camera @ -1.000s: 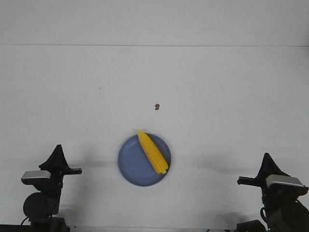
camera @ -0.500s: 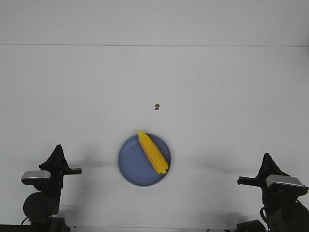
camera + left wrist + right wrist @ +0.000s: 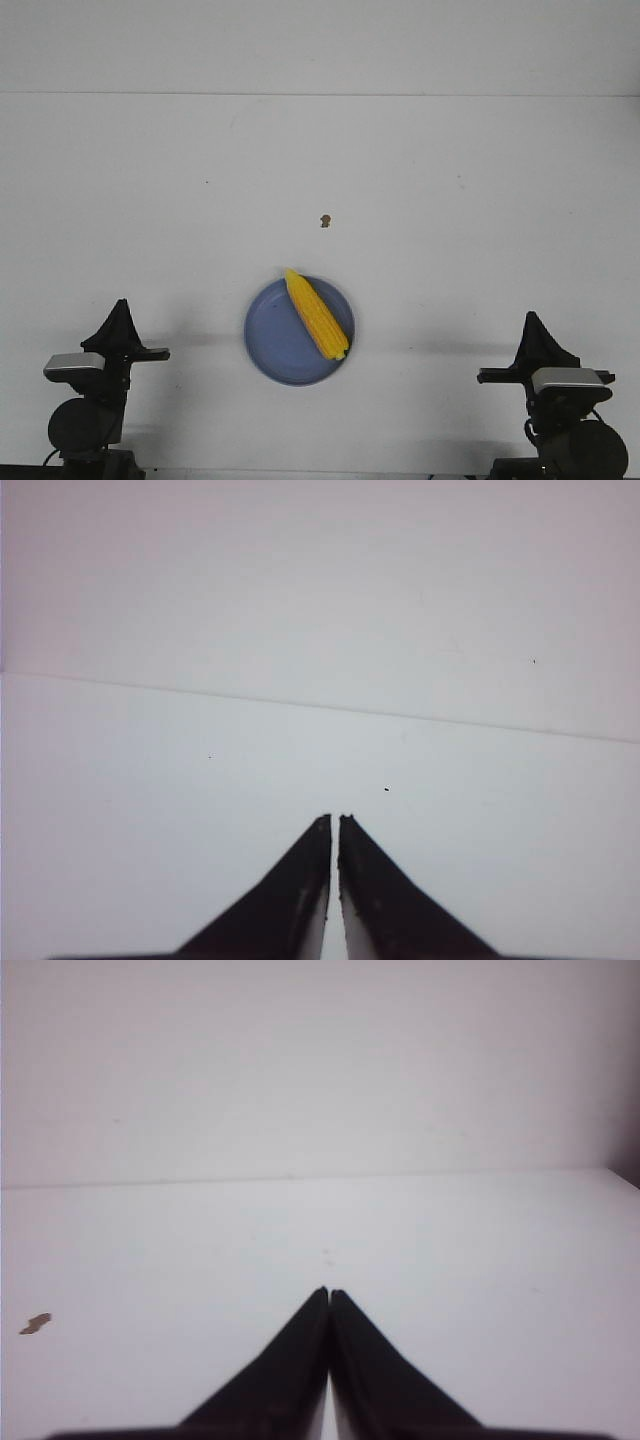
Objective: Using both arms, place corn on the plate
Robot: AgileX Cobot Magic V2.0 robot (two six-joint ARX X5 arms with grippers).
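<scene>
The yellow corn [image 3: 317, 313] lies slantwise on the light blue plate [image 3: 272, 340] near the table's front middle, its thick end at the plate's right rim. My left gripper [image 3: 121, 305] is shut and empty at the front left, well apart from the plate; it also shows in the left wrist view [image 3: 334, 818]. My right gripper [image 3: 535, 317] is shut and empty at the front right; it also shows in the right wrist view [image 3: 329, 1291]. Neither wrist view shows the corn or the plate.
A tiny brown speck [image 3: 325, 221] lies on the white table behind the plate; it also shows in the right wrist view [image 3: 35, 1324]. The table's back edge meets a white wall [image 3: 320, 45].
My right arm has shifted a little to the left. The left arm, corn and plate have not moved.
</scene>
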